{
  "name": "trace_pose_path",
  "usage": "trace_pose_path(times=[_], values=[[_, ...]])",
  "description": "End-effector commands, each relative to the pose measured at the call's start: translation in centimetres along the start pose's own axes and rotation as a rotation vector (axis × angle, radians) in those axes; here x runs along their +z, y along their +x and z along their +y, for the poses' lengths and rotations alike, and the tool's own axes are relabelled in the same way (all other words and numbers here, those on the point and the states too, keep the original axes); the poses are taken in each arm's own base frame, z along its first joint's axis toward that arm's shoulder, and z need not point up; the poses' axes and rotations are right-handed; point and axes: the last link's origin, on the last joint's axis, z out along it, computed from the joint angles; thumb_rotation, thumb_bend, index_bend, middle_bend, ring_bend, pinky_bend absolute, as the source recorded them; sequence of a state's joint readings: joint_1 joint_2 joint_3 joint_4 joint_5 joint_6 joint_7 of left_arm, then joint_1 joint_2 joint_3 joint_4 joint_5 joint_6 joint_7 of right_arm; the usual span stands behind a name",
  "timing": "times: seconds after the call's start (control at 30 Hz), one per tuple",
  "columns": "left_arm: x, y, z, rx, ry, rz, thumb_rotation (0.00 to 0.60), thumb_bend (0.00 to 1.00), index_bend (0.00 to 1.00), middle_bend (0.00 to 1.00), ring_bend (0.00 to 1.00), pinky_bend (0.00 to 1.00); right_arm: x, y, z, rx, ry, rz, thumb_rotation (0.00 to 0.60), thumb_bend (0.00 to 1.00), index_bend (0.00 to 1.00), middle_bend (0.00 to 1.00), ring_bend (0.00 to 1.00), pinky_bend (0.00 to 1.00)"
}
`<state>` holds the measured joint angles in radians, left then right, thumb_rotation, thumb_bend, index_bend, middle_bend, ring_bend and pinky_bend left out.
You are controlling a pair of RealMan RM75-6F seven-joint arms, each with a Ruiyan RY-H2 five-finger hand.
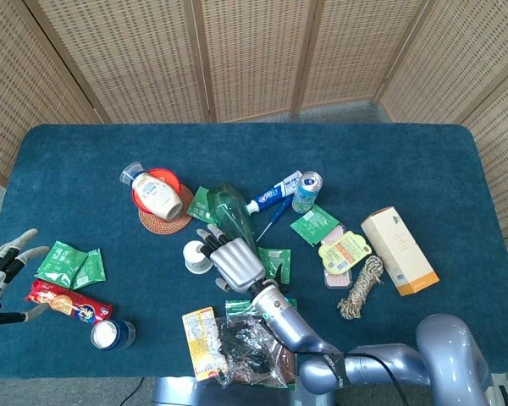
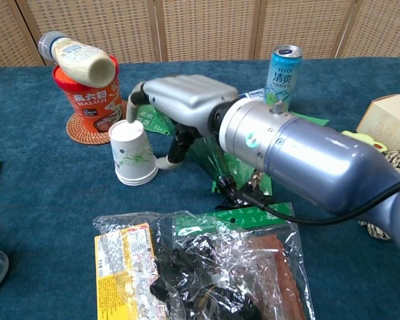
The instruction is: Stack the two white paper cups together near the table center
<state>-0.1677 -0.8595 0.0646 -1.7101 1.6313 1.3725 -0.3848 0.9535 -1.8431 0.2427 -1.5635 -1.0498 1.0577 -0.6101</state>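
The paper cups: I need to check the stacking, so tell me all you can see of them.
The paper cups are white with a faint green leaf print, upside down and nested, two rims showing at the base. The stack stands upright on the blue table, in front of the red tub. The right hand reaches over them, one fingertip on the top edge; its thumb lies beside the base.

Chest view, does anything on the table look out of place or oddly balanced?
Yes. A mayonnaise bottle lies on its side across the top of the red cup on the woven coaster, its cap overhanging to the left. The stacked paper cups stand upside down.
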Motion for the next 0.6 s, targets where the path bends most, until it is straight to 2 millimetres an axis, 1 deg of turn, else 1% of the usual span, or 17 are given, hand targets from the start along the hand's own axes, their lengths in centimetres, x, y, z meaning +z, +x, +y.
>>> trace_pose_path(times=[0.03, 0.1, 0.17, 0.27, 0.37, 0.5, 0.6], values=[[0.0, 0.0, 0.0, 0.001, -0.001, 0.000, 0.600, 0.23, 0.17, 0.00, 0.00, 0.09, -0.7, 1.7, 0.7, 0.008, -0.018, 0.047, 0.600, 0.27, 0.19, 0.03, 0.01, 0.56], [-0.1, 0.0, 0.1, 0.002, -0.002, 0.003, 0.600, 0.23, 0.17, 0.00, 0.00, 0.09, -1.3, 2.5, 1.3, 0.026, -0.034, 0.065, 0.600, 0.27, 0.16, 0.03, 0.01, 0.55], [-0.2, 0.0, 0.1, 0.005, -0.004, 0.007, 0.600, 0.23, 0.17, 0.00, 0.00, 0.09, -2.2, 3.4, 2.3, 0.033, -0.049, 0.096, 0.600, 0.27, 0.14, 0.04, 0.01, 0.54], [-0.3, -0.1, 0.2, 0.015, -0.005, 0.011, 0.600, 0.23, 0.17, 0.00, 0.00, 0.09, -4.1, 4.5, 4.6, 0.014, -0.054, 0.155, 0.600, 0.26, 0.13, 0.04, 0.01, 0.51], [-0.2, -0.3, 0.3, 0.020, -0.006, 0.011, 0.600, 0.23, 0.17, 0.00, 0.00, 0.09, -5.9, 5.2, 6.6, -0.004, -0.048, 0.208, 0.600, 0.23, 0.13, 0.04, 0.01, 0.46], [-0.2, -0.5, 0.4, 0.028, -0.007, 0.015, 0.600, 0.23, 0.17, 0.00, 0.00, 0.09, -9.1, 6.2, 9.4, -0.030, -0.041, 0.283, 0.600, 0.20, 0.13, 0.04, 0.01, 0.45], [-0.3, -0.6, 0.5, 0.036, -0.009, 0.018, 0.600, 0.23, 0.17, 0.00, 0.00, 0.09, -11.5, 6.5, 11.5, -0.031, -0.057, 0.311, 0.600, 0.18, 0.13, 0.04, 0.01, 0.45]])
